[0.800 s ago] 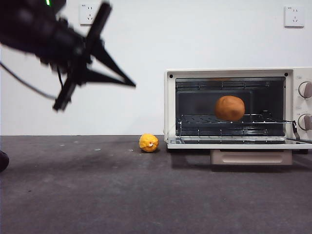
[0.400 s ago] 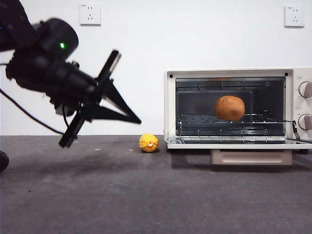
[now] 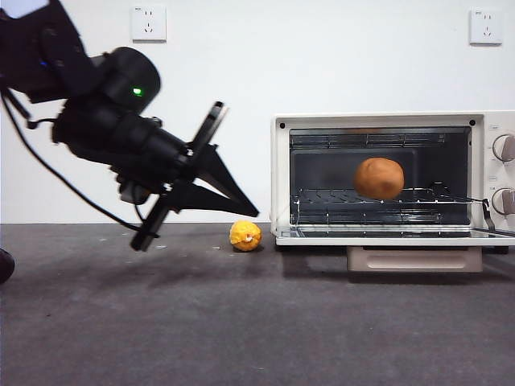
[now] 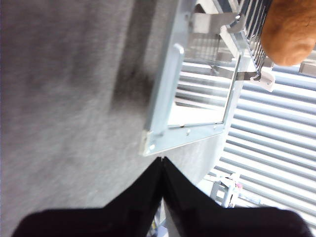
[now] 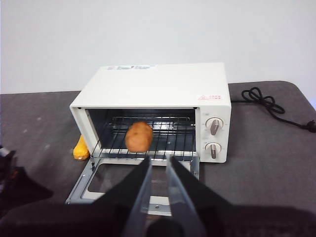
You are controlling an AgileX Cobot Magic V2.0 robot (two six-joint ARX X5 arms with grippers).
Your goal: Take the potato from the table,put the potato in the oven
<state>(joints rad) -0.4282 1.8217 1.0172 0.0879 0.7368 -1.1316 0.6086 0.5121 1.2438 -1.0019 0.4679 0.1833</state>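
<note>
The orange-brown potato lies on the wire rack inside the cream-white oven, with no gripper touching it. The glass door is folded down flat. My left gripper hangs above the table, left of the oven. Its jaws are shut to a point, hold nothing, and aim at the door's near corner. My right gripper is high and back from the oven's front, narrowly open and empty.
A small bright yellow lumpy ball sits on the table against the oven's left side, just below the left gripper's tip. The oven's two knobs are on its right. A black power cord lies to the right of the oven.
The left arm has swung down and to the right, from the upper left toward the oven's open door. The potato, the ball and the oven have stayed put.
</note>
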